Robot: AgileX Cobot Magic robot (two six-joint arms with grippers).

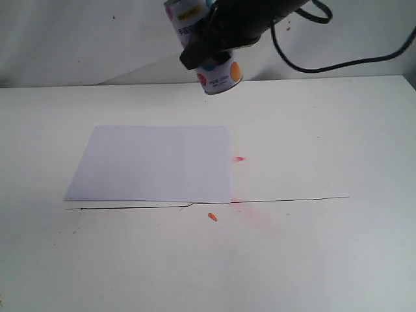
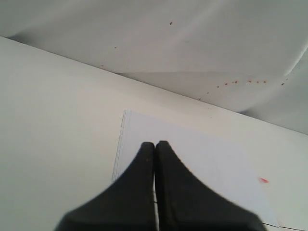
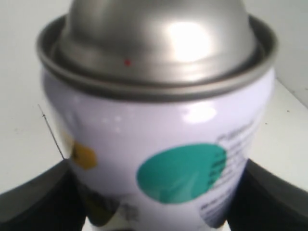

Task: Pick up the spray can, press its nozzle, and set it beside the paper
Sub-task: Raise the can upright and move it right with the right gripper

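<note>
Spray can (image 1: 220,74) within right hand (image 3: 154,199)

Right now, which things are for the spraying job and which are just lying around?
For the job: spray can, right tool gripping it, paper.
Just lying about: small orange bit, red stain, thin black line.

Exterior view: high over the near edge of the worktop (image 1: 325,260), facing the far backdrop (image 1: 78,39), mid distance. Left wrist view: raised, looks past the left end effector (image 2: 155,144) toward that backdrop, and shares the paper (image 1: 153,164) with the exterior view. Right wrist view: extreme close-up, spray can (image 3: 159,144) fills the frame.
</note>
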